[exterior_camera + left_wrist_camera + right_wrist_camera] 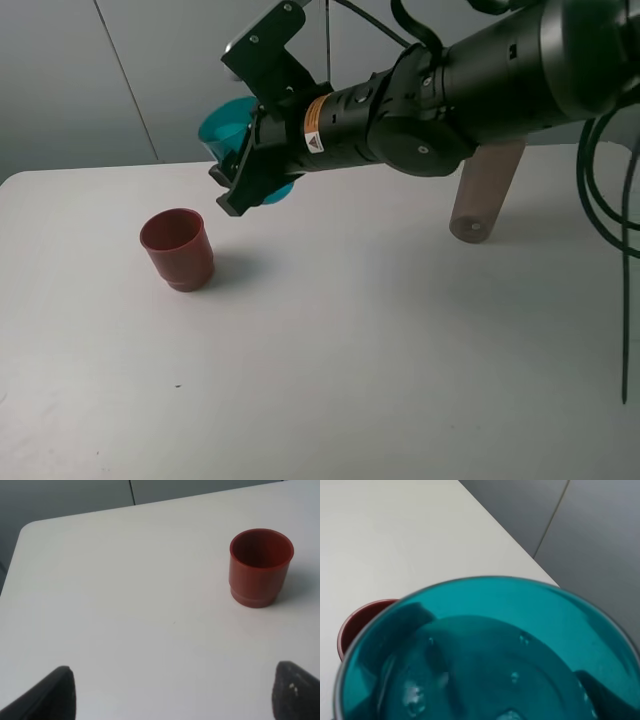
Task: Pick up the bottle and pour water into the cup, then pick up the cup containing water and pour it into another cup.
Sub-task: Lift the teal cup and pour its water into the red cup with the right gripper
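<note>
My right gripper reaches across to the left and is shut on the teal cup. It holds the cup in the air, tilted, above and just right of the red-brown cup, which stands upright on the table. In the right wrist view the teal cup fills the frame, with water drops on its inner wall, and the red-brown cup's rim shows behind it at the left. The smoky bottle stands at the back right, its top hidden behind the right arm. My left gripper is open and empty, with the red-brown cup beyond it.
The white table has a rounded far-left corner and a grey wall behind it. Black cables hang down at the right edge of the high view.
</note>
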You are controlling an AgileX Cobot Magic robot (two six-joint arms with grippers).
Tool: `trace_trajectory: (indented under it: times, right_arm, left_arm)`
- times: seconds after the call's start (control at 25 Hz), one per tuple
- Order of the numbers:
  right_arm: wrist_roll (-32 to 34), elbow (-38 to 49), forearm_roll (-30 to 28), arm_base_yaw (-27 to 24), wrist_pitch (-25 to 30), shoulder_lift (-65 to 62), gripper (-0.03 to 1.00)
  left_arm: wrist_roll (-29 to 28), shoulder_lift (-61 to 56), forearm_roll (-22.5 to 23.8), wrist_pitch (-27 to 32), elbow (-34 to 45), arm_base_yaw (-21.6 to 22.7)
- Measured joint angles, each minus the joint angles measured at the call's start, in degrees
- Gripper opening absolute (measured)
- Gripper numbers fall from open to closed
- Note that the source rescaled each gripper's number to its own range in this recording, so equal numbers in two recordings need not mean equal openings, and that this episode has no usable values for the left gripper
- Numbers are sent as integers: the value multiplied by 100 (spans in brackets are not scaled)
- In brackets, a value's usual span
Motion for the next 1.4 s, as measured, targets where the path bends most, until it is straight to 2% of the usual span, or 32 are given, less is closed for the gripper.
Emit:
trace_trajectory:
  times: [0.4,0.84,1.12,1.4]
  right_arm:
    - [-267,-1041,160,183,805,867,8]
    - [-847,-1773,173,384,1289,1471,8]
    - [-1349,-1812,120,384,1474,1629,8]
    - [-1623,-1821,-308,384,1487,1651,8]
  left_arm:
    - [0,0,0,0,0,0]
    - [0,0,0,0,0,0]
    - [0,0,0,0,0,0]
    - [0,0,0,0,0,0]
